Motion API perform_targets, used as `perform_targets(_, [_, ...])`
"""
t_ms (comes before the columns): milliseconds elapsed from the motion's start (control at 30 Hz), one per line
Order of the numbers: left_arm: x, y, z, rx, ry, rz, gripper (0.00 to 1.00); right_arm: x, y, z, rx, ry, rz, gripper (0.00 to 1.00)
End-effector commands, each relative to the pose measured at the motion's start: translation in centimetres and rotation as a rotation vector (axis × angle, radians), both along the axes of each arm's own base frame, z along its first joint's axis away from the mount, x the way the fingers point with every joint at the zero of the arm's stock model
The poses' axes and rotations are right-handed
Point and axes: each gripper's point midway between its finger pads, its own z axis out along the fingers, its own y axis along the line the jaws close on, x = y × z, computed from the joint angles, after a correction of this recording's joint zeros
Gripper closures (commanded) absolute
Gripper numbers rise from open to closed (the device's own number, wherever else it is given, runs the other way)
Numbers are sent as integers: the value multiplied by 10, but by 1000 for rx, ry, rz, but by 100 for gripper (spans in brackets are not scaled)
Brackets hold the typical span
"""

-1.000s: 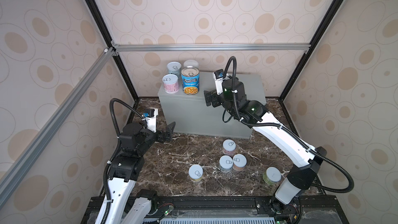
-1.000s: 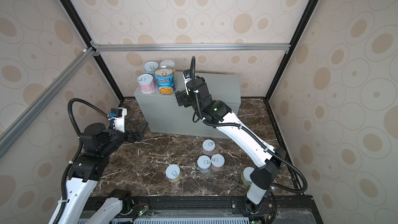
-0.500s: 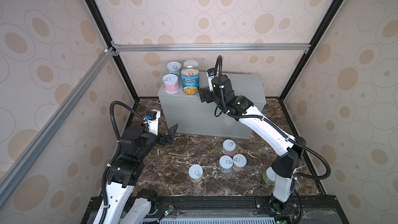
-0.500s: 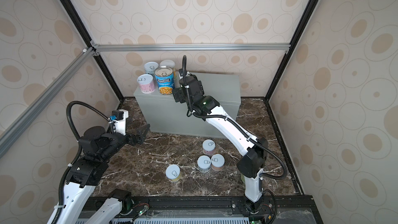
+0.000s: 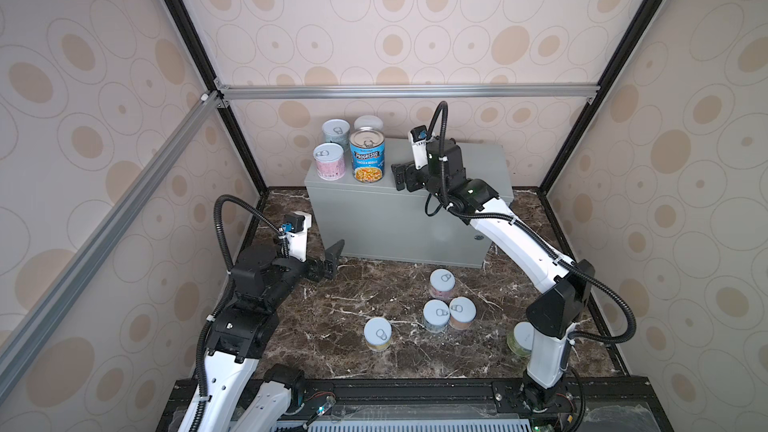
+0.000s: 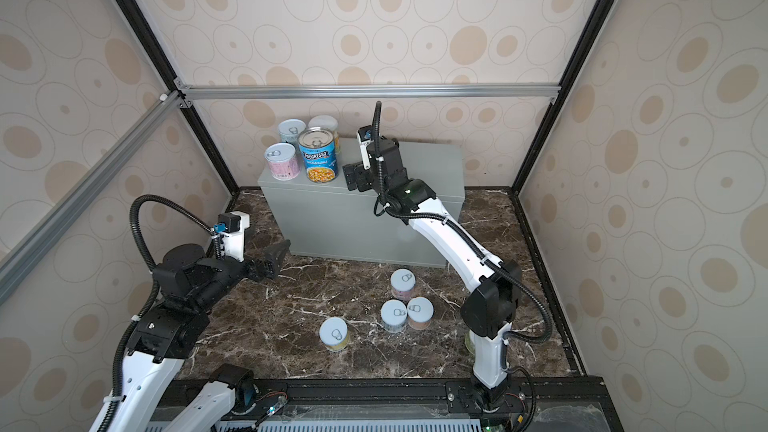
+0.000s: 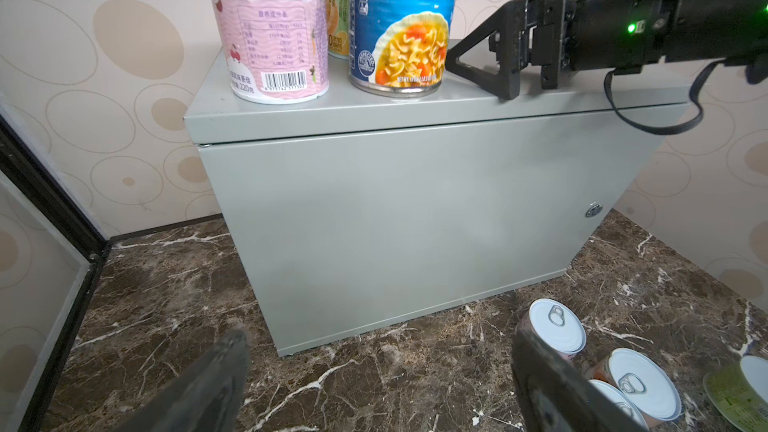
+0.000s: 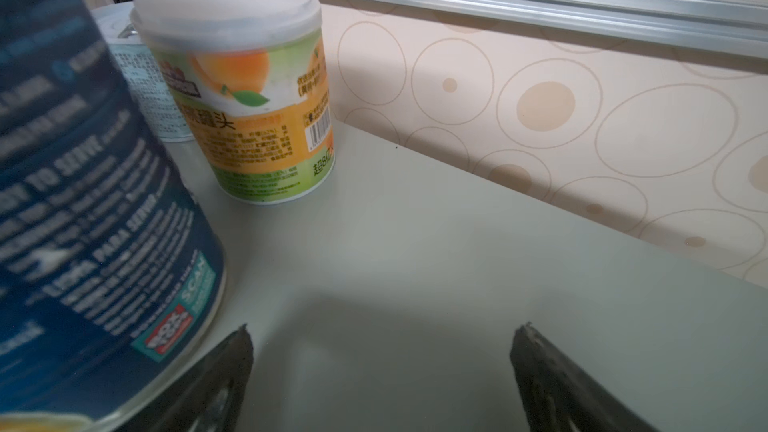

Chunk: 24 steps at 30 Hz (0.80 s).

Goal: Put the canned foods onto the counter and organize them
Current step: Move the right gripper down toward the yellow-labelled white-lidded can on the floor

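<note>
Closest in on the dark marble bench (image 5: 324,326) there's a yellow-label can (image 5: 377,334) standing on its own. Off to the right a green-label can (image 5: 519,340) is half hidden behind the right arm's base. A bit further back two cans touch side by side, a bluish can (image 5: 436,315) and an orange-ish can (image 5: 462,312), with a pinkish-label can (image 5: 442,283) just behind them. All five are upright.

Over on the left, the left gripper (image 5: 332,259) hovers above the marble near the left front corner of the grey metal bench (image 5: 395,222), jaws spread wide with nothing in them.

That grey bench sits against the far wall and has four cans bunched at its left end. The pink can (image 5: 329,162) and the tall Progresso soup can (image 5: 367,160) are at the front edge. A pale blue can (image 5: 336,132) and a peach-label can (image 5: 368,123) with a plastic lid sit behind them.

The right gripper (image 5: 397,176) is low over the bench top just right of the Progresso can, jaws wide apart too, holding nothing. Can't tell if its lower tip touches the top.
</note>
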Motion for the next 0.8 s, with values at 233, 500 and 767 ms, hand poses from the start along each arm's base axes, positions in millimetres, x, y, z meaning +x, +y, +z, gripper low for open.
perform_targets(233, [-1,-2,7,22,-15,-11,2,-7,17,-3,19,34,158,0])
perform_targets(500, [-3,-1,5,23,-15,-12,2,0,23,-9,15,49,161,0])
perform_targets(767, [-3,-1,5,24,-15,-12,2,2,33,-7,20,52,204,0])
